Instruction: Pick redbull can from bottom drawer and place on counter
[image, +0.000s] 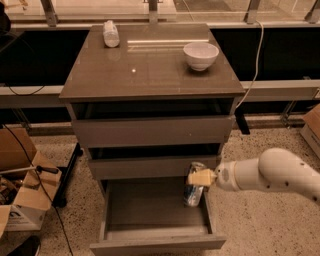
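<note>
Redbull can (193, 196) is gripped by the closed end effector (200, 177) above the open bottom drawer (155, 243), lower centre-right.

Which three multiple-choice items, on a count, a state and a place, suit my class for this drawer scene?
1. How many drawers are stacked below the counter? A) two B) three C) five
2. How is the bottom drawer? A) shut B) pulled open C) taken out
3. Where is the white bowl? A) on the counter B) in the bottom drawer C) in the middle drawer

Answers: 1 B, three fronts show. 2 B, it juts forward, and the gripper holds the redbull can over it. 3 A, it sits at the counter's right rear.
</note>
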